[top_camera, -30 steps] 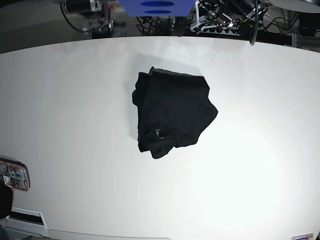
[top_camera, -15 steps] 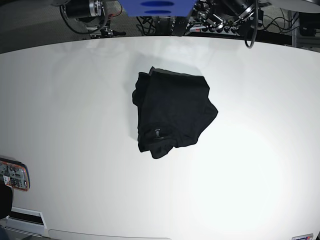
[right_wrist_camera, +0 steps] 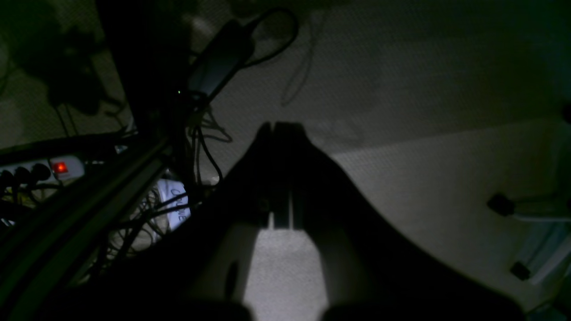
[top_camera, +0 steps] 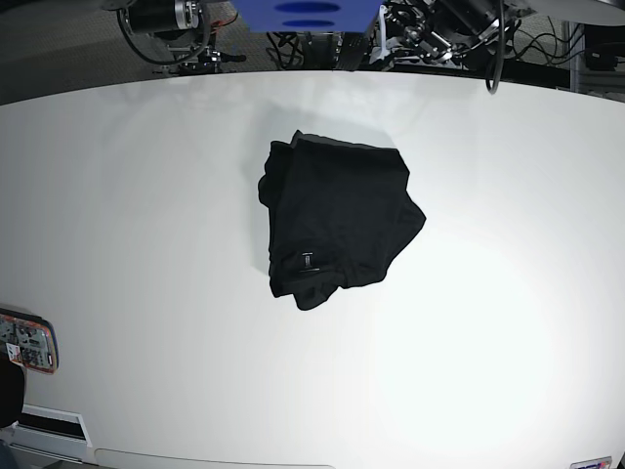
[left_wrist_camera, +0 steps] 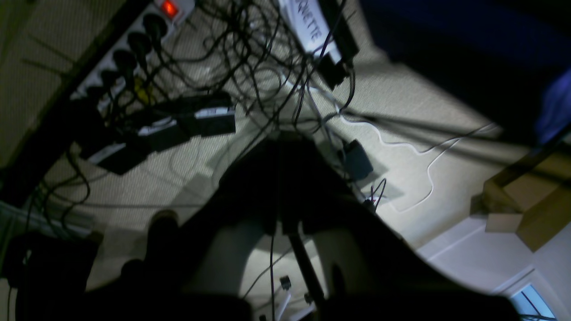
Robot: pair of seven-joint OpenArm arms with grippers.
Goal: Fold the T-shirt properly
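Both grippers closed and empty: in the left wrist view, the left gripper [left_wrist_camera: 281, 187] shows as a dark silhouette with its fingers pressed together, nothing between them, pointing toward a carpeted floor [left_wrist_camera: 415, 116] strewn with cables [left_wrist_camera: 267, 58], a power strip [left_wrist_camera: 134, 40] with a lit red switch, and black adapters [left_wrist_camera: 178, 125]. In the right wrist view, the right gripper [right_wrist_camera: 274, 174] likewise has its jaws meeting along a thin seam, holding nothing, aimed at dim carpet [right_wrist_camera: 401, 89] beside a dark frame rail [right_wrist_camera: 80, 196] and another glimpse of the red-lit power strip [right_wrist_camera: 58, 167].

Both arms are pulled back off the table, behind its far edge; in the base view only parts of them show along the top of the frame, the right arm's joints [top_camera: 166, 15] at upper left and the left arm's hardware [top_camera: 439, 24] at upper right, either side of a blue block [top_camera: 308, 12].

The T-shirt [top_camera: 337, 220] lies alone near the middle of the white table [top_camera: 508, 342], slightly toward the far side, bundled into a compact, roughly square black packet with uneven edges and a small tag [top_camera: 308, 261] showing near its front-left corner. Neither gripper is near it. A red-edged device [top_camera: 24, 342] sits at the table's near-left corner
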